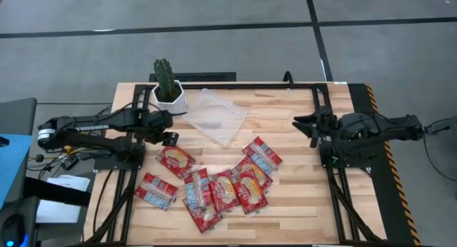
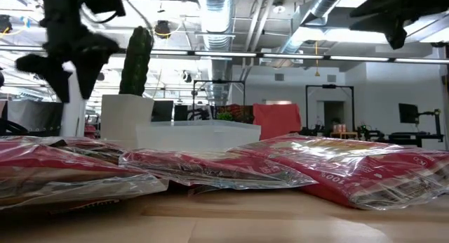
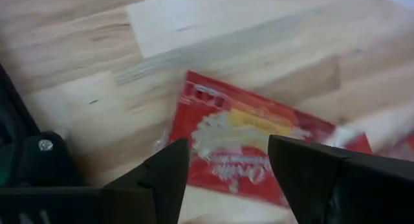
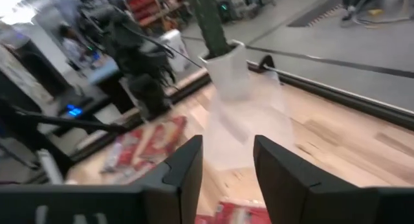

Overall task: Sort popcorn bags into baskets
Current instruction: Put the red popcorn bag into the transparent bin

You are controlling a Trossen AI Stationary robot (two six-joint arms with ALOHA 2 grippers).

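Observation:
Several shiny red popcorn bags (image 1: 223,188) lie flat in a loose, partly overlapping cluster on the near middle of the wooden table, and they fill the foreground of the low view (image 2: 210,169). The clear plastic basket (image 1: 216,116) stands on the table beyond them, beside the cactus pot. My left gripper (image 1: 170,137) hangs open, off the table, just above the leftmost far bag (image 1: 176,160); that bag, with a yellow picture (image 3: 259,143), shows between its fingers (image 3: 226,169). My right gripper (image 1: 313,128) is open at the table's right side, raised, pointing toward the basket (image 4: 249,117).
A white pot with a green cactus (image 1: 168,90) stands at the table's far left, next to the basket. Black frame rails (image 1: 332,183) run along both sides of the table. Bare wood lies between the bags and the right arm.

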